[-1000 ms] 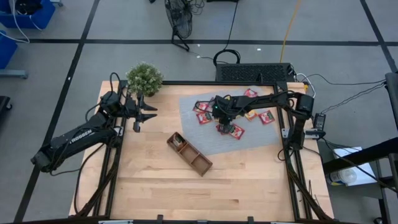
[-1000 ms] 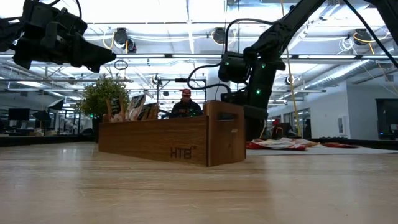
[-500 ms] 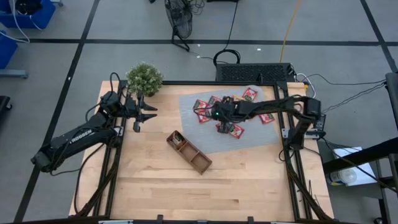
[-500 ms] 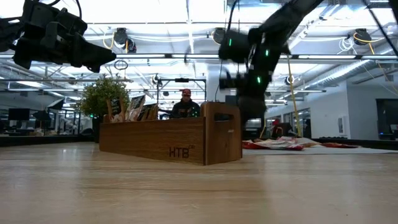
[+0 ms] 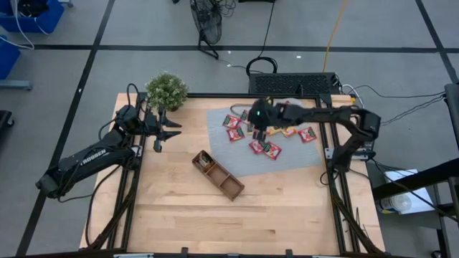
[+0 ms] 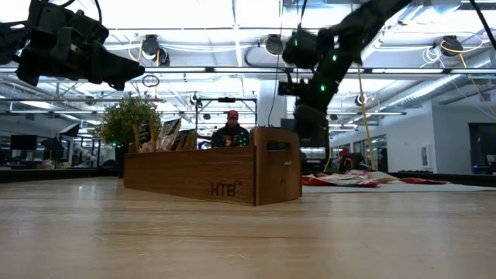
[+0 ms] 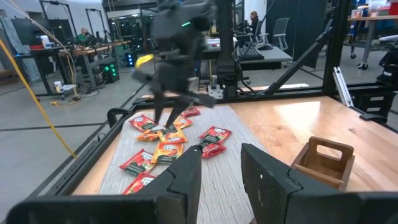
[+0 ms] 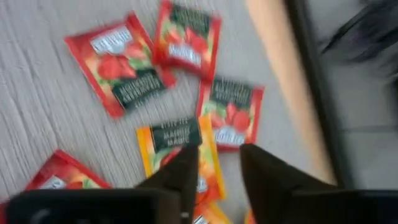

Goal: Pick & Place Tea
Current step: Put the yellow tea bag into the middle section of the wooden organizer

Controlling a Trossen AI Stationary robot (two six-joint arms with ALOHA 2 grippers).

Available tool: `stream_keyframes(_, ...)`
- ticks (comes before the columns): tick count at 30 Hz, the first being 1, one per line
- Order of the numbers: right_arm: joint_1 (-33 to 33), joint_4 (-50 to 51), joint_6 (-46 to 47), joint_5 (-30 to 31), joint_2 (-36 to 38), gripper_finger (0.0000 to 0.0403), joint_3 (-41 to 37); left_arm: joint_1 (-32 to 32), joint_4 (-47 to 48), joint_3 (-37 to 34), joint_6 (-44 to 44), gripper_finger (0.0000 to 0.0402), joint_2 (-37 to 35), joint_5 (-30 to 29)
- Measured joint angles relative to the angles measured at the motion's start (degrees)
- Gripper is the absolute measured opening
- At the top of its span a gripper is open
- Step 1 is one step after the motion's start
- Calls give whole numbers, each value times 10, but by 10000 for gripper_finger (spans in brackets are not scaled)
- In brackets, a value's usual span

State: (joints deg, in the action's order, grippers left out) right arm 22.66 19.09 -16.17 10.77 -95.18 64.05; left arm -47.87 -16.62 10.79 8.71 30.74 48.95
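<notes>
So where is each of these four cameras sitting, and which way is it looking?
High view: overhead, looking straight down; both arms, left gripper and right gripper show.
Low view: at tabletop height, looking level across at the wooden tray; both arms hang in from above.
Left wrist view: on the left arm, past its own open fingers, towards the tea sachets.
Right wrist view: on the right arm, looking down on sachets.
Both wrist views share the sachets on the grey mat.

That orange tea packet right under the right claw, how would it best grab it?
The orange sachet lies flat on the grey mat, so the right gripper probably should come straight down and pinch across its narrow width; red sachets crowd one side.
</notes>
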Motion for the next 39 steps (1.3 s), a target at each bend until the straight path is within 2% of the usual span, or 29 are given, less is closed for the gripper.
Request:
stream_keyframes(4,58,6,19,-100,-25,191,0,0,0,0,0,118,0,0)
stream_keyframes(7,63,-4,13,-129,-53,236,0,0,0,0,0,118,0,0)
stream_keyframes(10,53,-4,-2,-137,-89,261,0,0,0,0,0,118,0,0)
stream_keyframes(14,47,-1,-1,-132,-120,266,2,0,0,0,0,118,0,0)
stream_keyframes(18,42,22,5,-118,-131,245,3,0,0,0,0,118,0,0)
stream_keyframes(21,38,31,6,-115,-126,213,3,0,0,0,0,118,0,0)
stream_keyframes(24,33,31,14,-108,-116,164,1,0,0,0,0,118,0,0)
stream_keyframes(30,17,23,14,-104,-105,28,0,0,0,0,0,118,0,0)
stream_keyframes(31,13,19,6,-102,-105,16,0,0,0,0,0,118,0,0)
stream_keyframes(34,-6,4,-3,-75,-106,11,-1,0,0,0,0,118,0,0)
stream_keyframes(39,-58,-8,-17,6,-71,5,-2,0,0,0,0,118,0,0)
